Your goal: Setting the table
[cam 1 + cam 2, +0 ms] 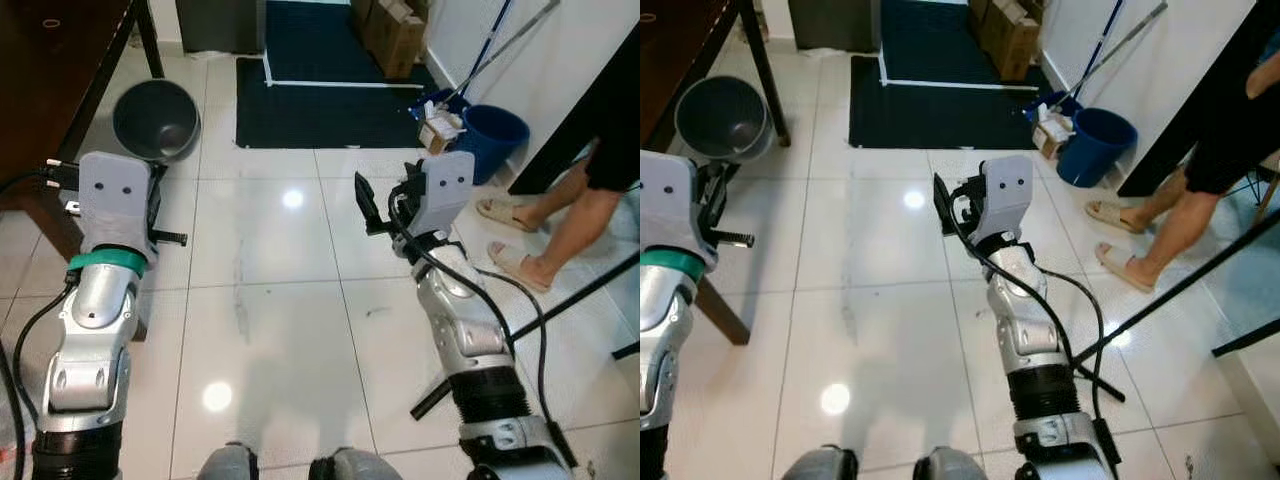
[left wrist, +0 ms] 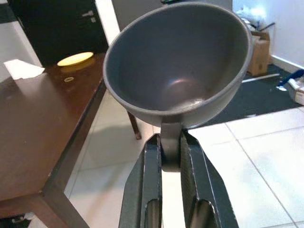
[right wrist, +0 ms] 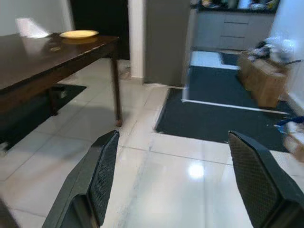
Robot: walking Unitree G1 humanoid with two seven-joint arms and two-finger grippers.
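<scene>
A dark grey bowl (image 1: 156,120) hangs in the air at my left, beside the dark wooden table (image 1: 45,80). My left gripper (image 2: 171,156) is shut on the bowl's handle, and the bowl (image 2: 178,61) opens toward the wrist camera. A yellow plate (image 2: 75,59) and a white napkin (image 2: 21,69) lie on the far part of the table (image 2: 38,118). My right gripper (image 1: 385,205) is held over the tiled floor, open with nothing between its fingers (image 3: 102,175). The yellow plate (image 3: 78,33) also appears in the right wrist view.
A dark blue mat (image 1: 320,90) lies ahead on the white tiles. A blue bucket (image 1: 495,140), mop handles (image 1: 500,45) and cardboard boxes (image 1: 395,35) stand at the right wall. A person's legs in sandals (image 1: 540,230) are at the right. A black pole (image 1: 570,300) crosses the floor there.
</scene>
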